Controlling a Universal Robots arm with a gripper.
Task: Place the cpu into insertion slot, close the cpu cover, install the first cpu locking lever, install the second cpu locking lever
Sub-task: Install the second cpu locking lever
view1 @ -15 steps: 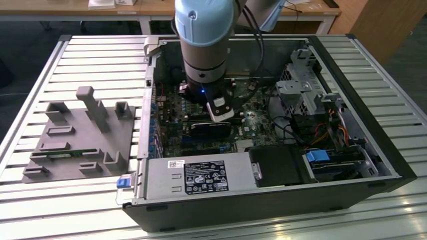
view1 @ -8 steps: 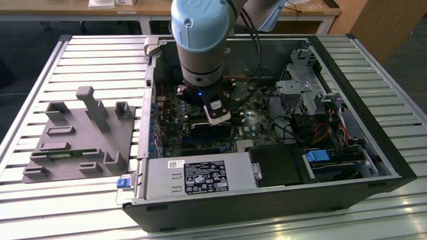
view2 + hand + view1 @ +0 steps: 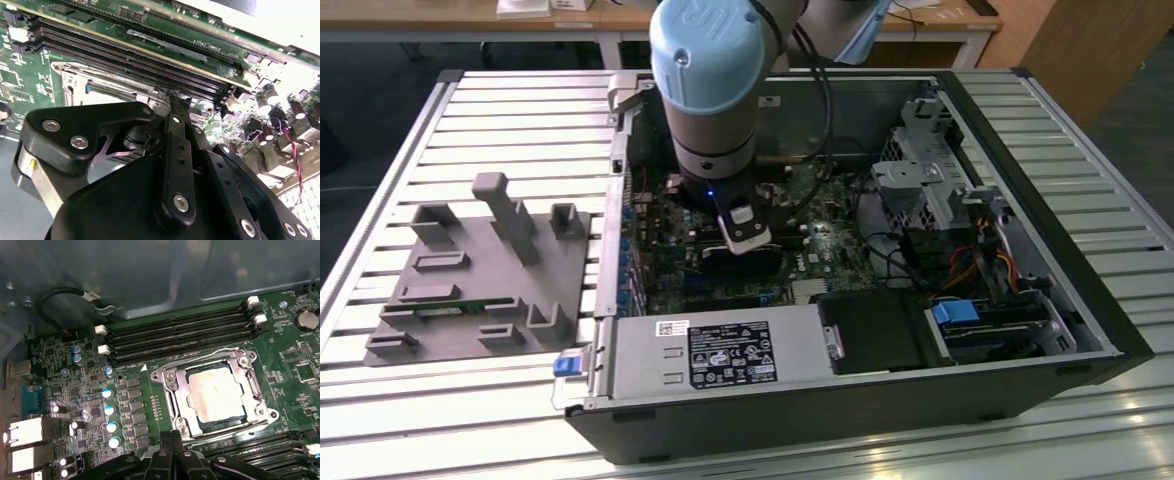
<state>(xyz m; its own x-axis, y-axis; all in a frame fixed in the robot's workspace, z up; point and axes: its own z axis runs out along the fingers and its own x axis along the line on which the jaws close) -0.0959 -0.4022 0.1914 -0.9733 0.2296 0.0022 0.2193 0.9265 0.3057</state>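
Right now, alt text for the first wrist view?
The cpu sits in the insertion slot with the cpu cover closed flat around it. Long black memory slots run alongside the socket, and the robot's black hand is near the socket.

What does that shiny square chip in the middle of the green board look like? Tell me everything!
The cpu is a flat square chip with a dull silver top, a bit smudged. It lies level in the insertion slot, and the silvery cpu cover frames it, so its top shows through the window. Long black memory slots run along two sides. The pincer hangs near one edge, not touching the chip.
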